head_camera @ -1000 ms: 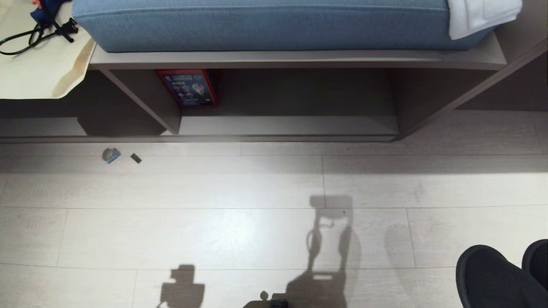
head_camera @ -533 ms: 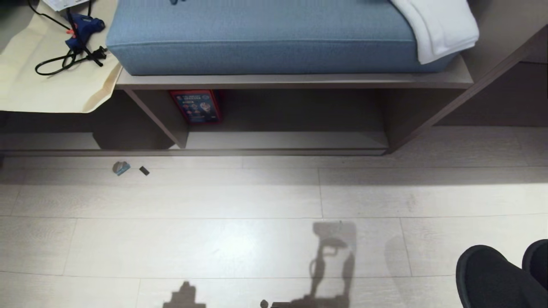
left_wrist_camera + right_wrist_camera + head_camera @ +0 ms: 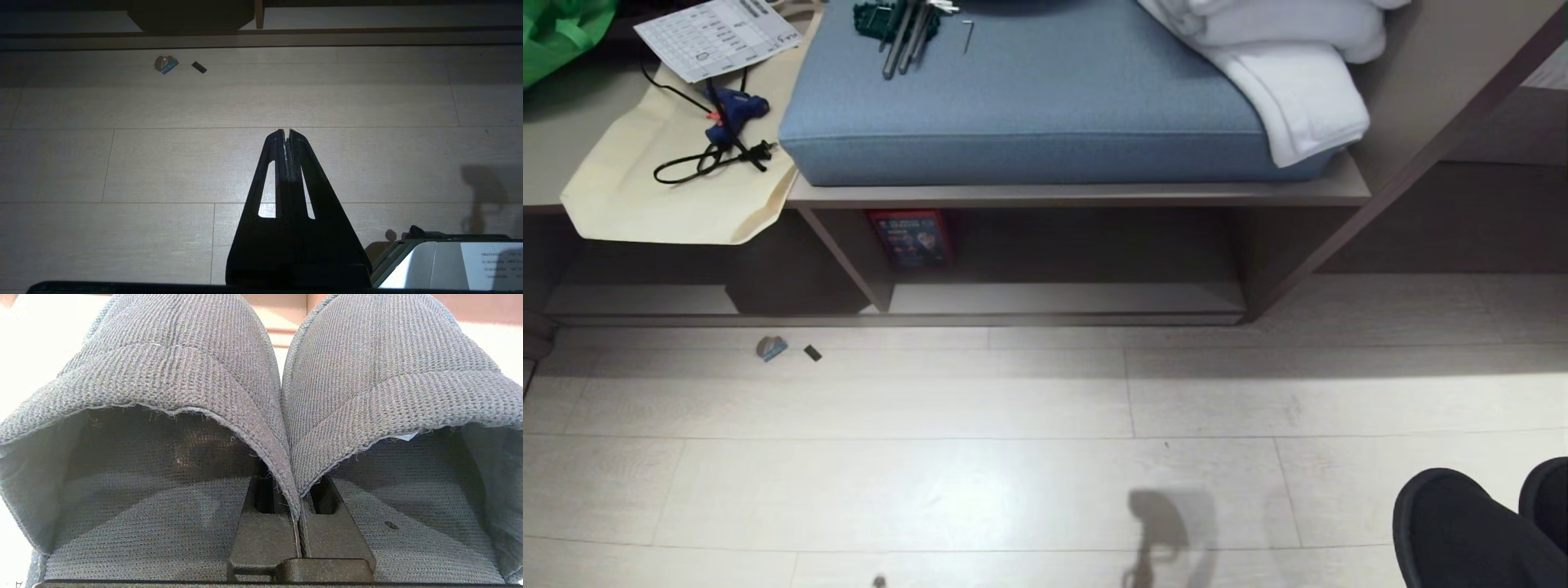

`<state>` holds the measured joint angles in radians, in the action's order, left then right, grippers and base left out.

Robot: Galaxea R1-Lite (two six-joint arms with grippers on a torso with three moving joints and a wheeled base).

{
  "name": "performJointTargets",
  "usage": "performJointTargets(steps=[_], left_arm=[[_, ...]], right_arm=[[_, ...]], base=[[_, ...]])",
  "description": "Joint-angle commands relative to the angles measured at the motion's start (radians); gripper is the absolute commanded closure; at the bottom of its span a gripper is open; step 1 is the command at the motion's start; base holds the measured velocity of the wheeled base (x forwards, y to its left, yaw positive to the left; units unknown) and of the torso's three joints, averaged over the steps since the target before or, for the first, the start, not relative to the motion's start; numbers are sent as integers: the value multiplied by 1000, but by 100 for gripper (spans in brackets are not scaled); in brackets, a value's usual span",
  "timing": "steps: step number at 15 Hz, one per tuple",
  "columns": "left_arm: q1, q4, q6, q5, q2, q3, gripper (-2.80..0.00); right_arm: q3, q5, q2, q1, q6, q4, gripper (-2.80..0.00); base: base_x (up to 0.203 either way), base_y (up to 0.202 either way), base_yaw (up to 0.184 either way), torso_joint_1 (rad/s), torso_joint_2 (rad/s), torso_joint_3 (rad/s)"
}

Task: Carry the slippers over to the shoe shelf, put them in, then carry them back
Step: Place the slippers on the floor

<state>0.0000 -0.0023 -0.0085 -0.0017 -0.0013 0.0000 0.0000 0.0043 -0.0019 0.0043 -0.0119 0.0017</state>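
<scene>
Both slippers [image 3: 282, 396] pinched by the right pincer [image 3: 300, 506] (left pincer [image 3: 287, 134] pressed together).

My head camera looks down and forward at the floor [image 3: 980, 482] and shoe shelf [image 3: 1062, 298]. My left wrist camera faces the same floor over my left pincer [image 3: 286, 134], sharing the shelf's base. My right wrist camera sits tight against the slippers [image 3: 261, 416].

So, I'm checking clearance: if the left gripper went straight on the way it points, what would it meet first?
Probably the bare floor just ahead of the shut left gripper; the shoe shelf lies further on, though depth is unclear.
</scene>
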Motion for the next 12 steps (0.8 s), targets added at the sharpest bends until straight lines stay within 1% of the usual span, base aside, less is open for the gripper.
performJointTargets(steps=[1, 12], left_arm=[[0, -1, -1, 0, 1, 0, 0], [0, -1, -1, 0, 1, 0, 0]], right_arm=[[0, 0, 2, 0, 0, 0, 0], [0, 0, 2, 0, 0, 0, 0]], base=[[0, 0, 0, 6, 2, 212], [0, 0, 0, 3, 1, 199]])
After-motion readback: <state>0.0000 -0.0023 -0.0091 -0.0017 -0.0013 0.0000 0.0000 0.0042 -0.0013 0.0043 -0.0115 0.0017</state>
